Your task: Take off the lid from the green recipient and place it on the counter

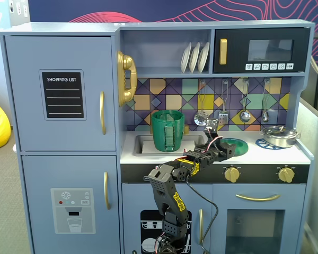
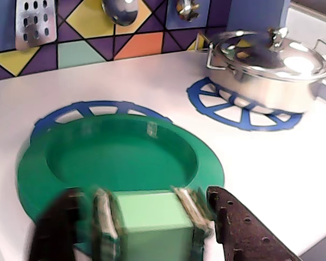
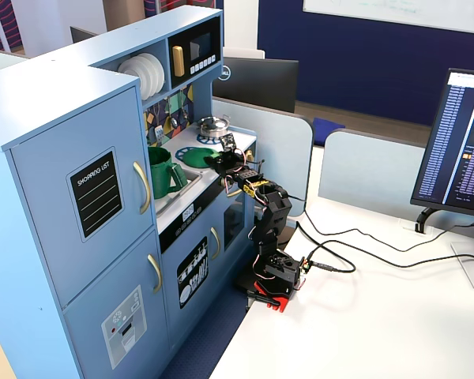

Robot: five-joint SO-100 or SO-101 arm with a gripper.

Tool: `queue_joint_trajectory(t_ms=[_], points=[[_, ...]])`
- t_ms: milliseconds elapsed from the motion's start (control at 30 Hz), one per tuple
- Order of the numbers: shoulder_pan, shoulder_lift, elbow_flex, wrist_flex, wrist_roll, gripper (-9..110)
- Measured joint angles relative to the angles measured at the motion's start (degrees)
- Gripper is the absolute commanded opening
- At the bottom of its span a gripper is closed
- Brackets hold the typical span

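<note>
The green lid (image 2: 119, 157) lies flat on the white counter (image 2: 271, 163), over a blue burner circle. Its pale green tab (image 2: 149, 217), taped on both sides, stands between the fingers of my gripper (image 2: 146, 200). The jaws straddle the tab with a thin gap on each side, so the gripper is open; the left finger is blurred. In a fixed view the gripper (image 1: 226, 150) sits at the lid (image 1: 239, 146), right of the sink. The green recipient (image 1: 168, 130) stands uncovered in the sink, and another fixed view shows the recipient (image 3: 163, 172) left of the lid (image 3: 191, 156).
A shiny steel pot (image 1: 280, 136) with its own lid sits on the right burner circle, close to the green lid in the wrist view. Utensils (image 1: 245, 103) hang on the tiled back wall. The sink (image 1: 143, 144) is recessed at the counter's left.
</note>
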Motion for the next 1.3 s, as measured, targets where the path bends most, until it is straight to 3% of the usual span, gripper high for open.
queue_joint_trajectory(t_ms=[267, 567, 767, 1300], points=[[-0.26, 7.21, -4.57, 10.46, 2.11, 33], [-8.7, 32.96, -8.88, 40.87, 2.9, 21], [-15.38, 50.98, 2.11, 54.93, -0.7, 16], [-29.79, 65.65, 40.61, 63.02, -0.97, 12]])
